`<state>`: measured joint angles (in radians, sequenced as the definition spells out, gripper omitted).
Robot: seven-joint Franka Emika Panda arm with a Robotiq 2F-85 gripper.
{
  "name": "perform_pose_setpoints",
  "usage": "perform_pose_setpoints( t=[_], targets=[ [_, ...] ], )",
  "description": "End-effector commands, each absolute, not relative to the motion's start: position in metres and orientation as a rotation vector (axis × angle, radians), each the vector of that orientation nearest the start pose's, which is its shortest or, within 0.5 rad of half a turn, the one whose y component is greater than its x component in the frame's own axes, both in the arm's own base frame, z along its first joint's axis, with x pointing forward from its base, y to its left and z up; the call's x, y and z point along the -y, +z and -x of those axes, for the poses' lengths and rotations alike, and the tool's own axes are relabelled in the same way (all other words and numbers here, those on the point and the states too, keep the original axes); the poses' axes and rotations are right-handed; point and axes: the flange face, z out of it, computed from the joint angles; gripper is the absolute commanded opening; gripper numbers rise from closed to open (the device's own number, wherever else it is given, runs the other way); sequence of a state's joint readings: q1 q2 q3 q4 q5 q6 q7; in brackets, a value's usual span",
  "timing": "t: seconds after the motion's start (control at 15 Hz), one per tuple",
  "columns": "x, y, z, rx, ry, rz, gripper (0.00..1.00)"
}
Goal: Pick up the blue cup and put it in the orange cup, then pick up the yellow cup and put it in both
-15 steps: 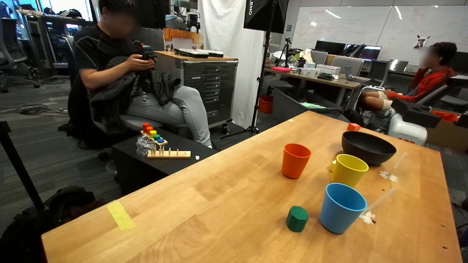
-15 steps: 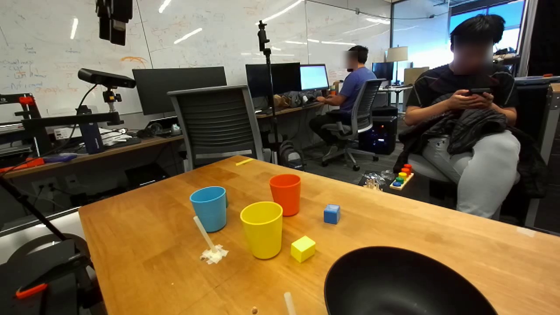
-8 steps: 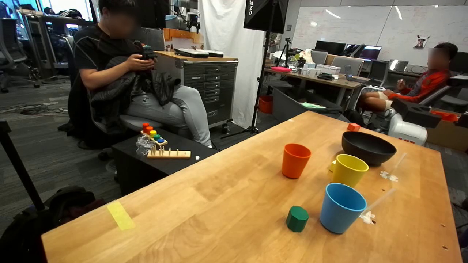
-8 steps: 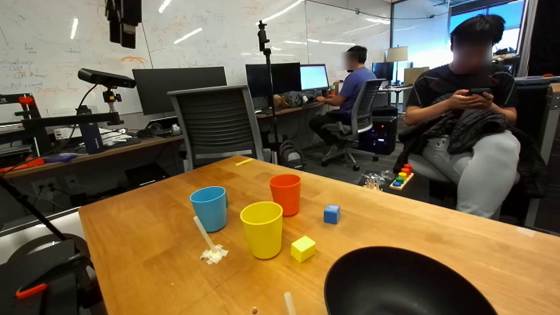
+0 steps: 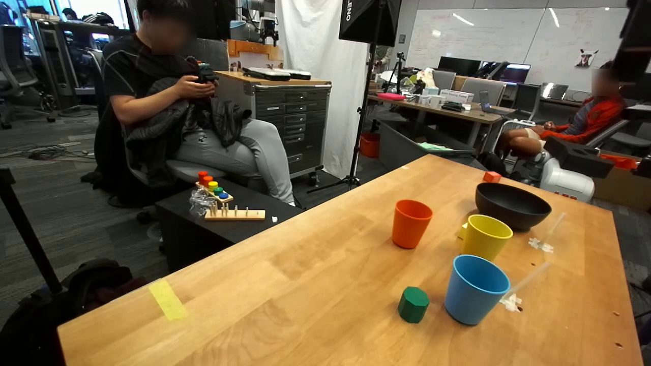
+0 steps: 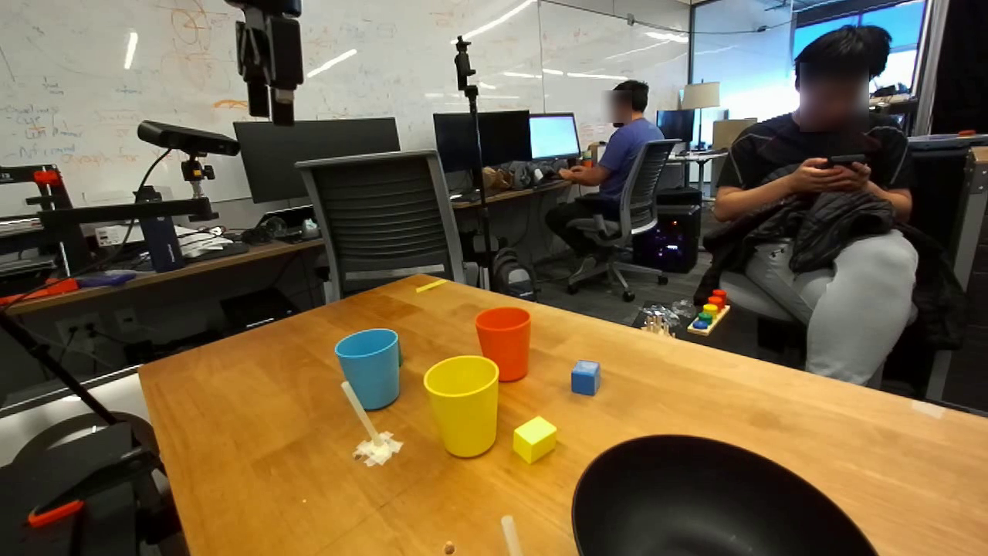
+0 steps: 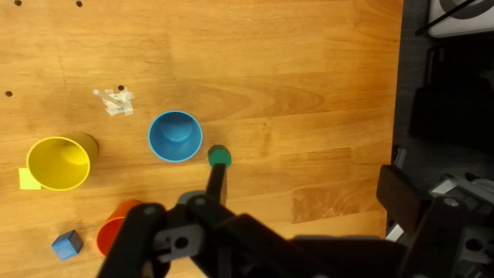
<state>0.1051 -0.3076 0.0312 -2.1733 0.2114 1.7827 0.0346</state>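
The light-blue cup point(image 5: 472, 295) stands upright and empty on the table, and it also shows in the wrist view point(image 7: 175, 137). The orange cup point(image 6: 504, 346) stands upright, and in the wrist view point(image 7: 110, 231) the gripper partly covers it. The yellow cup point(image 6: 463, 409) stands upright between the blue cup and the black bowl, and it shows in the wrist view point(image 7: 58, 164). My gripper point(image 7: 303, 173) is wide open and empty, high above the table. In an exterior view the gripper point(image 6: 270, 108) hangs well above and left of the cups.
A green block point(image 5: 413, 305) stands close beside the blue cup. A yellow block point(image 6: 535, 439) and a blue block point(image 6: 586, 378) lie near the cups. A black bowl point(image 5: 511, 206) and a red block point(image 5: 492, 176) are beyond. Thin sticks point(image 6: 360, 413) are taped at a slant to the table.
My gripper has moved right and lower in an exterior view, and part of the arm now shows at the top right corner of an exterior view. The cups and blocks have not moved.
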Motion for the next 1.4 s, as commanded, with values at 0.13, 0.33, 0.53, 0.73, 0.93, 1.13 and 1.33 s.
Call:
perform_pose_setpoints(
  t=[0.13,0.33,0.53,0.73,0.93,1.13,1.33],
  targets=[
    [-0.080,0.472,-0.464,-0.004,0.182,3.029,1.00],
    [-0.078,0.447,-0.468,-0.010,0.199,3.055,1.00],
    [-0.079,0.426,-0.464,0.002,0.202,3.054,1.00],
    [-0.079,0.409,-0.459,0.001,0.134,3.062,1.00],
    [-0.076,0.391,-0.457,-0.018,0.107,3.067,1.00],
    [-0.073,0.372,-0.456,-0.026,0.109,3.066,1.00],
    [-0.070,0.353,-0.460,-0.035,0.087,3.071,1.00]
  ],
)
